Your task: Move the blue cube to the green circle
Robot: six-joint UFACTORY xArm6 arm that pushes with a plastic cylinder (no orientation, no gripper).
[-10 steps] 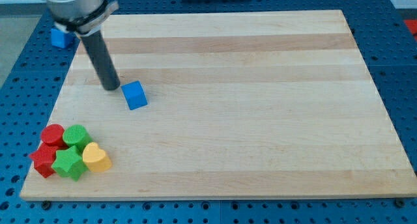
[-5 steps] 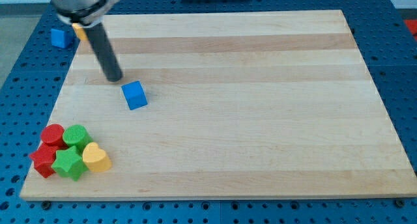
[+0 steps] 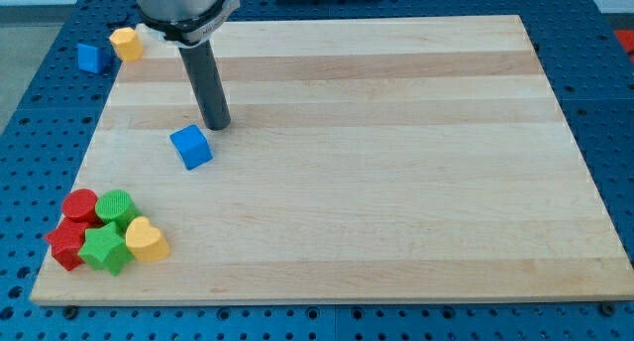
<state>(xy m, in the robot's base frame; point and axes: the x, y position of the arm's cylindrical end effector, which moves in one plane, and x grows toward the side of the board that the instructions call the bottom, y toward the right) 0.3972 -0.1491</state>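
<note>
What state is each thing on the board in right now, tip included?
My tip: down on the board, just above-right of the blue cube; contact unclear.
Blue cube: apart from the green circle.
Green circle: upright, packed in the bottom-left cluster.
Red cylinder: against the green circle's left.
Green star: packed in the cluster.

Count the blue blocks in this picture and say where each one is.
2. One blue cube lies on the board just below-left of my tip; another blue block sits off the board at the view's top left. None seem hidden.
</note>
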